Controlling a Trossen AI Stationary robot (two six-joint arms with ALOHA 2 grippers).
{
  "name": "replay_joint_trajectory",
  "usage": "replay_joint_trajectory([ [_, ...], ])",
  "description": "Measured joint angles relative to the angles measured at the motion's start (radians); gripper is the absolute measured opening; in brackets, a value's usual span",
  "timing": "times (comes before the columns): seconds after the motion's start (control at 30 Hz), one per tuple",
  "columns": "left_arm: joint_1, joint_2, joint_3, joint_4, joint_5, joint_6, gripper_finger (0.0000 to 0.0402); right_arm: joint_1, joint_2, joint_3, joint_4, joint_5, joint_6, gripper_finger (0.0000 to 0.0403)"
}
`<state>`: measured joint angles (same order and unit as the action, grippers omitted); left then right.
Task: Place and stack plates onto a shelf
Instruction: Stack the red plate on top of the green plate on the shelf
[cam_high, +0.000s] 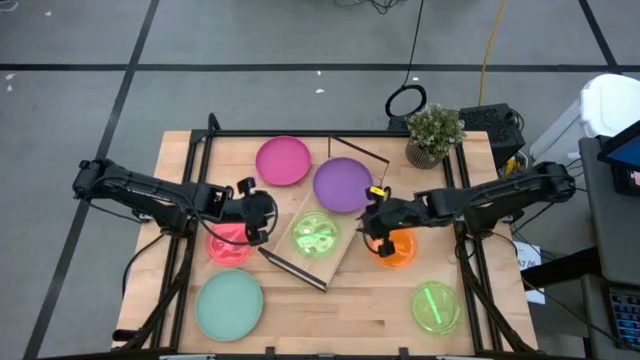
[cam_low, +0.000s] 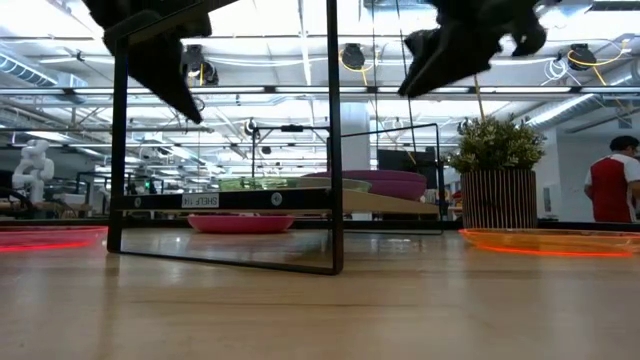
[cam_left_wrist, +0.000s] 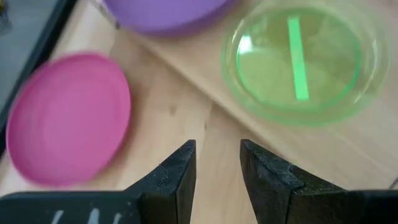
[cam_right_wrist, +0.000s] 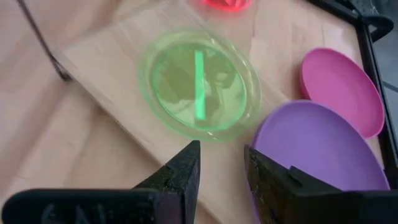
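Observation:
The shelf (cam_high: 338, 252) is a light-wood board with a thin black frame, lying slantwise mid-table. A purple plate (cam_high: 343, 184) sits on its far end and a translucent lime green plate (cam_high: 316, 235) on its middle. My left gripper (cam_high: 256, 228) hovers open at the shelf's left side, above a red plate (cam_high: 228, 245) that lies on the table. My right gripper (cam_high: 374, 226) hovers open at the shelf's right side, above an orange plate (cam_high: 394, 250). In the wrist views both grippers (cam_left_wrist: 217, 174) (cam_right_wrist: 222, 174) are empty, with a narrow gap.
On the table lie a magenta plate (cam_high: 283, 160) at the far side, a mint green plate (cam_high: 229, 303) near left and a second lime green plate (cam_high: 436, 305) near right. A potted plant (cam_high: 434, 133) stands at the far right corner. A person (cam_low: 610, 190) stands beyond the table.

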<state>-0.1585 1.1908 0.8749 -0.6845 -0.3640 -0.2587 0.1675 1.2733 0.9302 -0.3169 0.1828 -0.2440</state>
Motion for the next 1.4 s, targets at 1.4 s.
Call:
replay_joint_trajectory([
  [1.4,0.437,0.0,-0.166,-0.358,0.409,-0.13,0.0131,0.076,-0.04,0.0,0.005,0.057,0.047,0.0107],
])
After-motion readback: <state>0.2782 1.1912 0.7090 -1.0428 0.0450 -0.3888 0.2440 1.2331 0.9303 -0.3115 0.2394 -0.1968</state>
